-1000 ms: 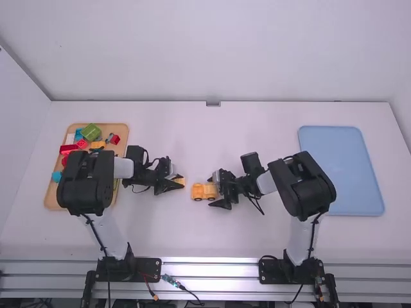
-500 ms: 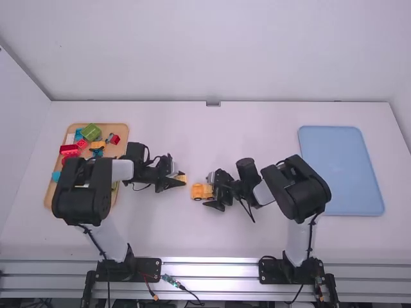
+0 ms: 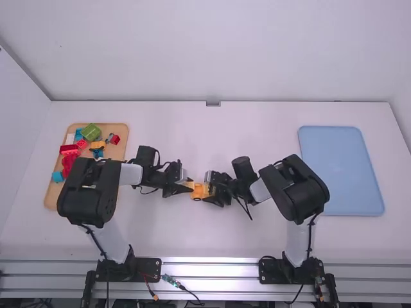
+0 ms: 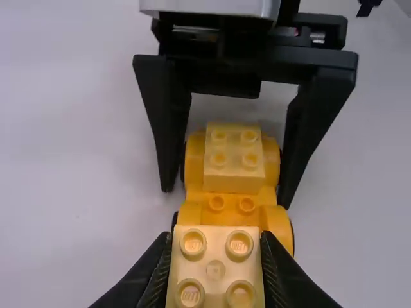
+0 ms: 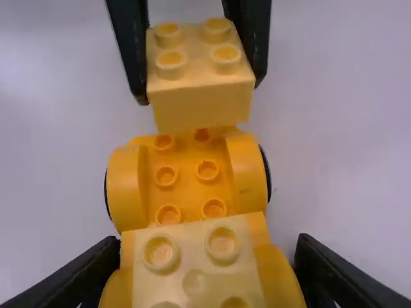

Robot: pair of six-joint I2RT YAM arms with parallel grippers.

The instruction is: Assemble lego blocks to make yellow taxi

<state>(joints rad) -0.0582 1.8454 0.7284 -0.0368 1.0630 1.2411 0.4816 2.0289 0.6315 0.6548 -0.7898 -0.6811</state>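
On the table (image 3: 237, 135), your yellow wheeled chassis (image 5: 186, 186) already carries a pale four-stud brick (image 4: 234, 172) at one end, so you look well along, with the taxi's other end left to build. You have that built-up end of the chassis between the gripping fingers of your right end effector (image 4: 227, 196), while your left end effector (image 4: 215, 237) clamps the yellow top brick (image 4: 215, 269) just above the chassis's bare-studded end; you can't tell if they touch. Well to the chassis's left, your tray (image 3: 114, 151) holds loose bricks.
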